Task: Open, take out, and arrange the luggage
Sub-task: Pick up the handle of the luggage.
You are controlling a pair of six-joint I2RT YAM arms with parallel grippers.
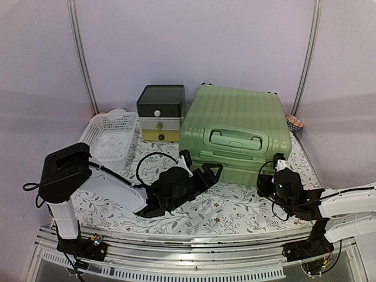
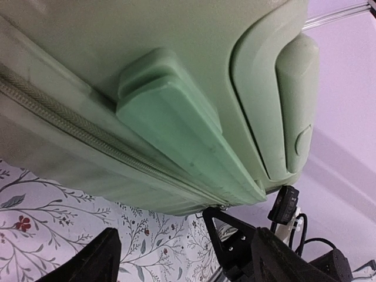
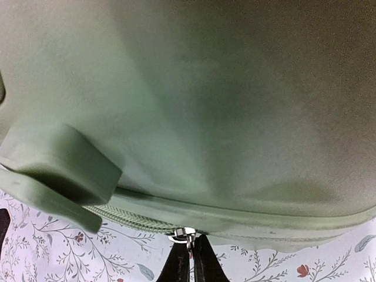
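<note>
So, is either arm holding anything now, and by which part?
The right jaws are shut on the luggage by its metal zipper pull, at the near edge. The left jaws stand open and hold nothing.

Left arm point(image 1: 111, 183) stretches low over the counter point(image 1: 235, 212) from the near-left corner toward the middle, the left end effector point(image 1: 204, 167) spread wide and gripping nothing. Right arm point(image 1: 346, 202) reaches in from the near-right corner, the right end effector point(image 3: 188, 255) pinched tight on a zipper pull point(image 3: 185, 235).
</note>
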